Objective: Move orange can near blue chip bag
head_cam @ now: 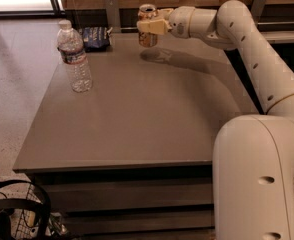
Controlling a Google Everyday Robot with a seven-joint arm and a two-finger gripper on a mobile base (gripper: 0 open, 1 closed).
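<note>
Big white arm (259, 69) first: bulky lower segment filling the bottom right, rising along the right edge, bent at an elbow near the top, then forearm stretched leftward, about level, over the far part of the surface. Wrist ending above the far edge, slightly right of centre.

Grey surface (137, 119): flat rectangular top, darker shelves or panels under the front edge. Arm shadow across the far right of it.

Black wire basket (22, 209) on the floor at bottom left, partly cropped; contents not readable.

Clear plastic water bottle (74, 54): upright near the far left corner, white cap on, label band around the middle. Water level hard to tell.

Blue chip bag (94, 38): dark, crumpled, lying at the far edge just behind and right of the bottle. Closed or open, cannot tell.

Orange can (148, 39): upright, silver top up, lifted clear of the surface, own shadow lower and slightly right. Well right of the bag, apart from it, at about the same depth. Opened or sealed, cannot tell.

End effector (146, 27): tan fingers (152, 27) clamped narrow across the can's middle, gripping from the right side, holding the can off the surface.
</note>
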